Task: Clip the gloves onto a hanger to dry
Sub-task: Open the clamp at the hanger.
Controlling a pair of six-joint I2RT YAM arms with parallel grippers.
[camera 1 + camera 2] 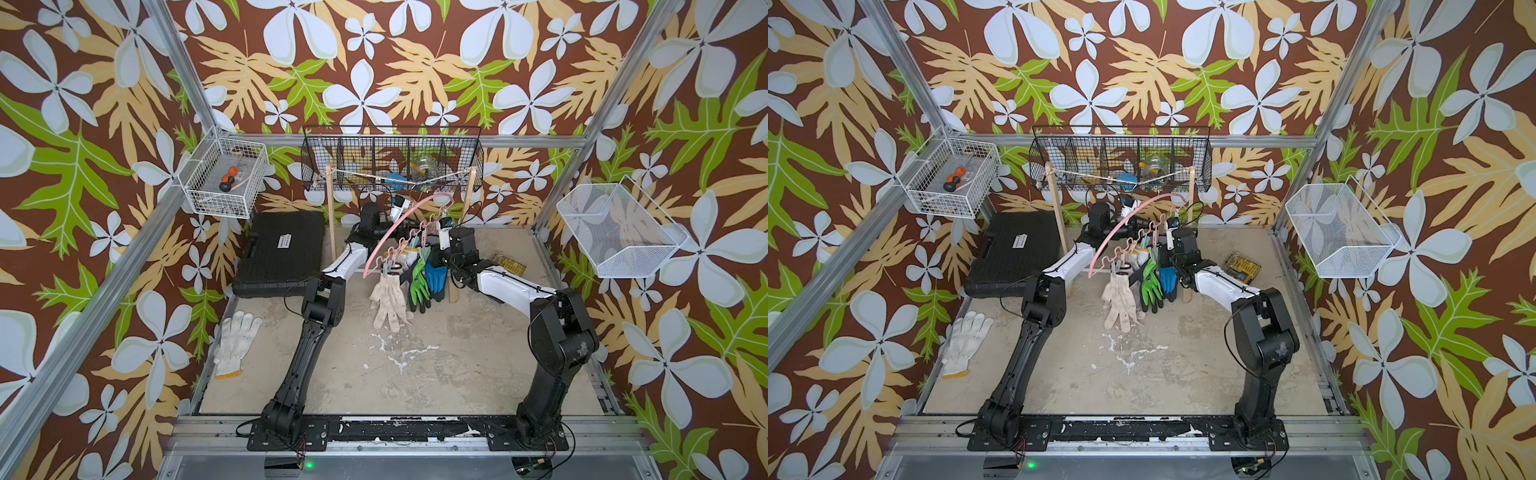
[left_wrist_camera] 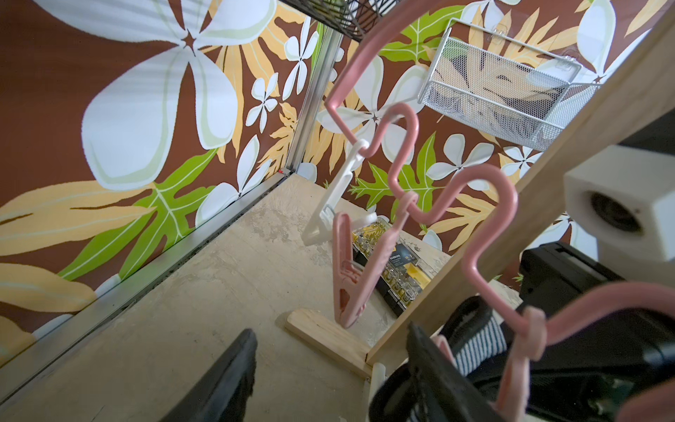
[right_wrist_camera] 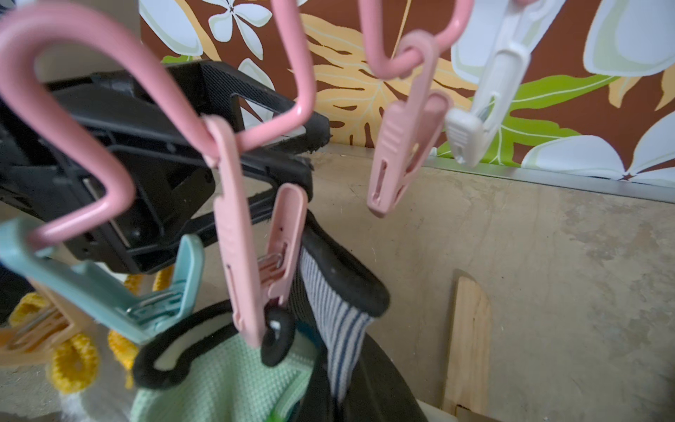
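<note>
- left gripper (image 2: pixel 328 334): fingers wide apart, gripping nothing, beside pink clip (image 2: pixel 350 270)
- right gripper (image 1: pixel 437 261): pinched closed (tips buried among gloves (image 1: pixel 417 282))
- hanger (image 1: pixel 390 226): tilted, hooked on rack string (image 1: pixel 374 176), gloves clipped underneath
- white glove (image 1: pixel 235 343): loose on table (image 1: pixel 415 374)

The pink hanger (image 1: pixel 384 232) hangs tilted, pastel clips (image 3: pixel 398 146) along its wavy bar. A beige knit glove (image 1: pixel 388 297) and a green-and-black glove (image 1: pixel 436 278) hang from it side by side, fingers down; the right gripper holds a blue-and-black glove by its cuff. A white knit glove (image 1: pixel 232 343) lies flat on the bench (image 1: pixel 436 374), well apart.
</note>
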